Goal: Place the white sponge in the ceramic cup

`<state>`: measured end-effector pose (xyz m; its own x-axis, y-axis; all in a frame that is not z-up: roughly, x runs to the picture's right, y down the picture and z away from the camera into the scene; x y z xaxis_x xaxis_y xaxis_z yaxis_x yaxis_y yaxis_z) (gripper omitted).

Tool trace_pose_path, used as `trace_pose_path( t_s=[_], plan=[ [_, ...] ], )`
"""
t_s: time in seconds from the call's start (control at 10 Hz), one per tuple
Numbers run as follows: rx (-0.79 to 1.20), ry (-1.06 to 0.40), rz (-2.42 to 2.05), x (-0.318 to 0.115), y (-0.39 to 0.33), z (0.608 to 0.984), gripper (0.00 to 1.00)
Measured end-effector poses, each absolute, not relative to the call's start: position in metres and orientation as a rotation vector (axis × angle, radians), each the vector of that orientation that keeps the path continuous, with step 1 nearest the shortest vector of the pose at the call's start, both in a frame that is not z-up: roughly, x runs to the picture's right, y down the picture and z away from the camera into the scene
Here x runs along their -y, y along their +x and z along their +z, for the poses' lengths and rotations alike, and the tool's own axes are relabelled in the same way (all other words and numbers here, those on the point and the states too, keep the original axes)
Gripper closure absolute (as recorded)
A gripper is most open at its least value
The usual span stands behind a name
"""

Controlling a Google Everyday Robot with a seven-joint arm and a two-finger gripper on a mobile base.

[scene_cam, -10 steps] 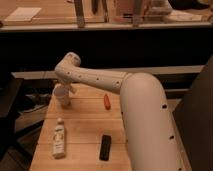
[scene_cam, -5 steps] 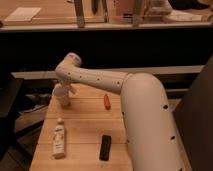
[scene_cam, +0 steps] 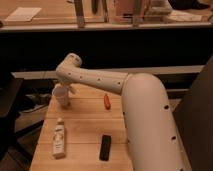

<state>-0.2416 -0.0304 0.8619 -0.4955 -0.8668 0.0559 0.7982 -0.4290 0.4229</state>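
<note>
Surface: pale wooden slatted table point(scene_cam: 85, 120), dim room, dark wall behind.
Cup: small white ceramic cup point(scene_cam: 60, 96), upright, table's far left.
Gripper: gripper point(scene_cam: 70, 90) just beside cup's rim; grip cannot be told.
Hidden: white sponge not made out, perhaps behind gripper.

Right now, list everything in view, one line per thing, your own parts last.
ceramic cup: one, white, upright at the far left of the table.
white sponge: none that I can make out; it may be hidden at the gripper.
bottle: one, white with a label, lying at the front left of the table.
black block: one, black, lying flat at the front middle.
orange object: one, orange-red, mid table, to the right of the cup.
table: one, light wood, under all of these.
arm: one, white, reaching from the right across to the cup.
gripper: one, pale, beside the cup's rim on its right.
</note>
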Motion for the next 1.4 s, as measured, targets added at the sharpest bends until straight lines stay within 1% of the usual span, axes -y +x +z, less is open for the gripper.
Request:
trace_pose_path(
  t_s=[0.1,0.2,0.5,0.6,0.7,1.0,1.1,1.2,1.3,1.4],
  plan=[
    [0.490,0.209,-2.040,0.0298,-0.2417,0.8621,0.88],
    [0.491,0.212,-2.041,0.0295,-0.2417,0.8620,0.87],
    [0.493,0.220,-2.045,0.0288,-0.2421,0.8614,0.78],
    [0.494,0.222,-2.047,0.0287,-0.2424,0.8612,0.71],
    [0.495,0.225,-2.048,0.0286,-0.2426,0.8610,0.67],
    [0.497,0.232,-2.051,0.0282,-0.2424,0.8604,0.65],
    [0.498,0.235,-2.052,0.0281,-0.2428,0.8601,0.61],
    [0.499,0.238,-2.053,0.0281,-0.2426,0.8599,0.60],
    [0.500,0.241,-2.054,0.0280,-0.2427,0.8596,0.63],
    [0.501,0.243,-2.056,0.0278,-0.2428,0.8594,0.69]
  ],
)
